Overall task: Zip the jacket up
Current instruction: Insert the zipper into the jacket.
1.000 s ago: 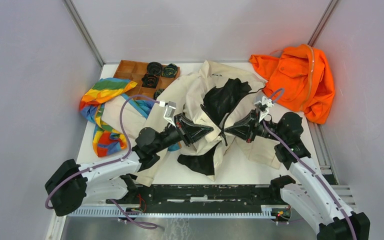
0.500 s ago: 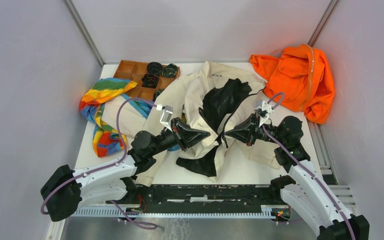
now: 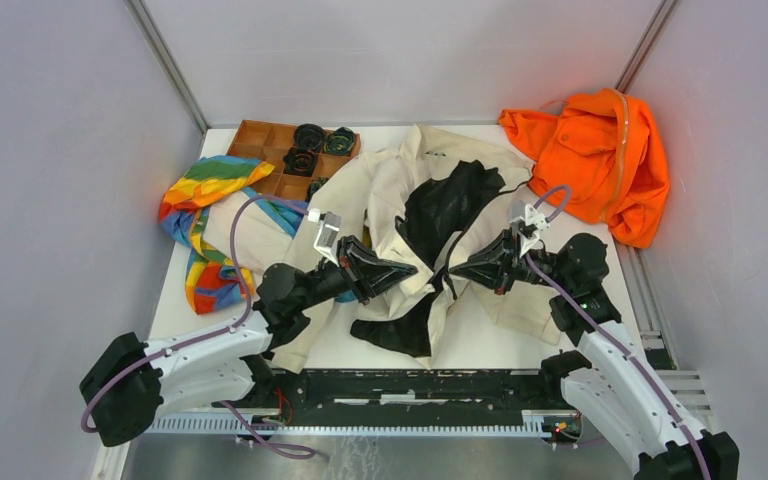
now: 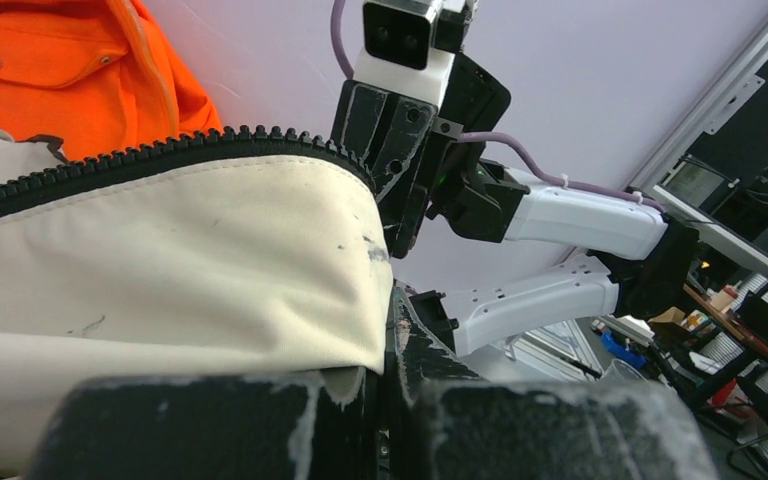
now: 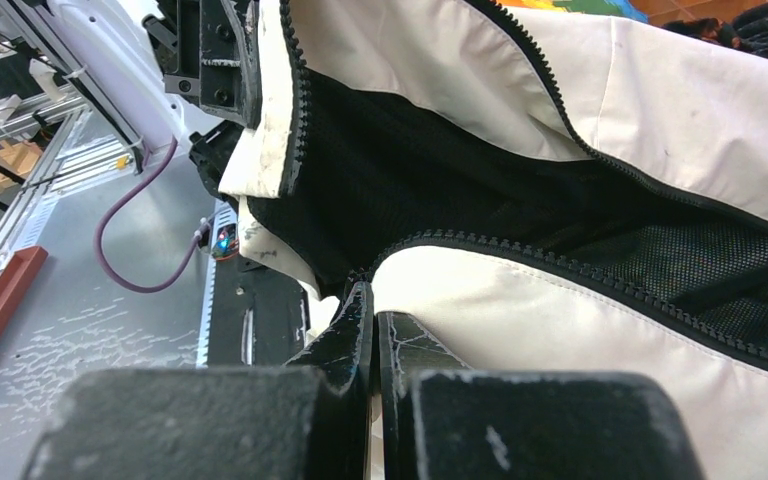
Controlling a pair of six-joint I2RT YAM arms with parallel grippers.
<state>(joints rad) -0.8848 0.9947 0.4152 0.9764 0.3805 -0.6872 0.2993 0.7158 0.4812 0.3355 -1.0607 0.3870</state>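
The cream jacket [image 3: 385, 190] lies crumpled and unzipped in the middle of the table, its black lining [image 3: 445, 200] showing. My left gripper [image 3: 412, 269] is shut on the corner of one front flap [image 4: 180, 250], whose zipper teeth [image 4: 160, 155] run along the top edge. Facing it, my right gripper [image 3: 453, 269] is shut on the other flap's zipper edge [image 5: 560, 275], just beside the black mesh lining [image 5: 460, 190]. The two grippers' tips are a short gap apart above the jacket's lower hem. No zipper slider can be made out.
An orange garment [image 3: 600, 160] lies at the back right. A rainbow-striped cloth [image 3: 205, 215] sits at the left, partly under a jacket sleeve. A wooden tray [image 3: 260, 140] with black round parts stands at the back left. A black rail [image 3: 410, 385] runs along the near edge.
Both grippers have drawn slightly toward the near edge, the left one also leftward, dragging the jacket's lower flaps and the black lining with them. Both grips stay shut.
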